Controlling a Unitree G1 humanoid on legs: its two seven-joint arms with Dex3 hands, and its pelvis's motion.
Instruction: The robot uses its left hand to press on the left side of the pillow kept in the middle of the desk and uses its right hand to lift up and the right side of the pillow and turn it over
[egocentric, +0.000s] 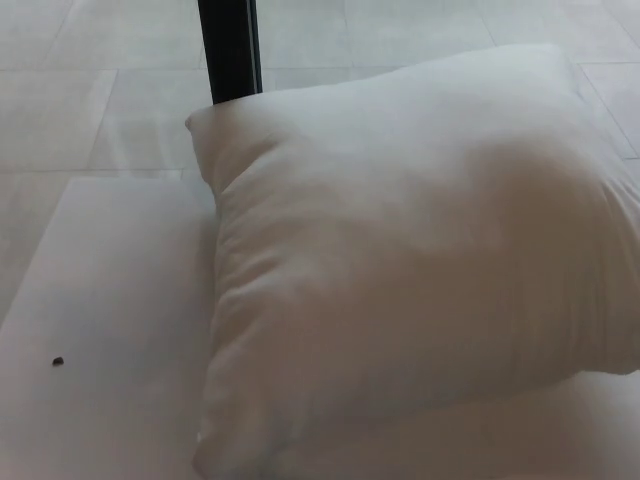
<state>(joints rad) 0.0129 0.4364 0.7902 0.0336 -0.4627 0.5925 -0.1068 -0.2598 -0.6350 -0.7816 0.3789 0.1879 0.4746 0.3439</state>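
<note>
Head view:
Pillow (410, 260): lies flat on the worktop (110, 330), filling the centre and right of the picture. One corner points toward the black post (229, 48) at the far edge.
Pillow surface: smooth and plump, with soft creases along its left border. Nothing presses on it.
Left hand: not in view. State of the fingers cannot be told.
Right hand: not in view. State of the fingers cannot be told.
Place relative to the fingers: cannot be given, because no fingers show. The pillow is free of any contact visible here.
Worktop: pale, bare on the left side except for a small dark speck (58, 361) near the left edge.
Floor (90, 90): light tiles beyond the worktop's far edge.
Step in hand: judged from the flat, unheld pillow and the absent hands, the turn-over appears complete, or else not begun. Which face is up cannot be told, as both sides would look alike.
Next move: if the turn is done, none is needed. If it remains, the left fingers must press on the left border and the right fingers must get under the right side.
Hidden or cut off: the pillow's right edge and near-left corner run out of the picture. The post's base sits behind the pillow's corner.
</note>
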